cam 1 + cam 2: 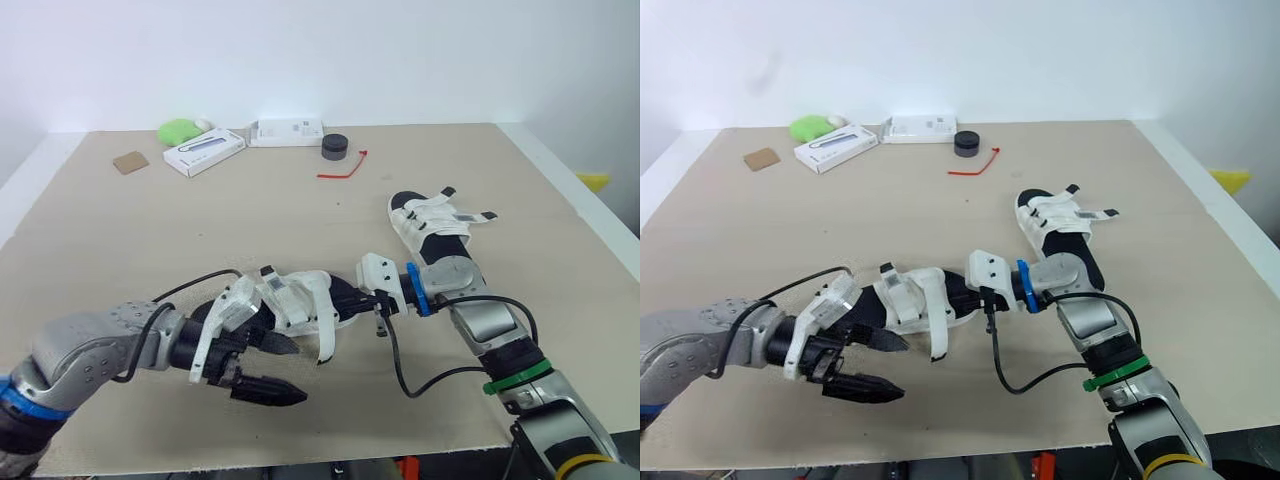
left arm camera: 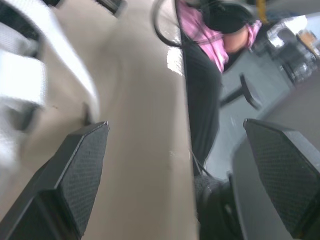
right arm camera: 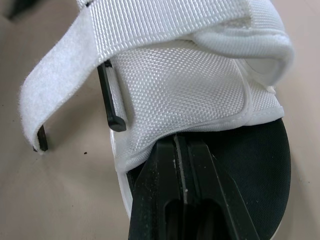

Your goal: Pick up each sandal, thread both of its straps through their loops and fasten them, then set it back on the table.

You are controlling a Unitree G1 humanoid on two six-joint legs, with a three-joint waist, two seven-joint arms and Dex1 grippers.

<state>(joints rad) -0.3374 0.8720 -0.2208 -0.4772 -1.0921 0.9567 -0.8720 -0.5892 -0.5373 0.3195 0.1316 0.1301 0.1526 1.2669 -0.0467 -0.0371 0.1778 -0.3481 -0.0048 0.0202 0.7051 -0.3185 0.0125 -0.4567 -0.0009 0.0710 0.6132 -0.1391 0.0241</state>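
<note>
The right pincer (image 1: pixel 352 300) pinches the near sandal (image 1: pixel 300 296); hold it steady while the spread left pincer (image 1: pixel 300 373) catches the loose strap (image 3: pixel 55 90).

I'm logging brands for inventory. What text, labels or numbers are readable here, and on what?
Nothing readable.
Print on front box: too small.
Print on back box: too small.
Tag on far sandal: too small.
Tag on near sandal: too small.

Right gripper (image 3: pixel 179 145) — seemingly clamped
</note>
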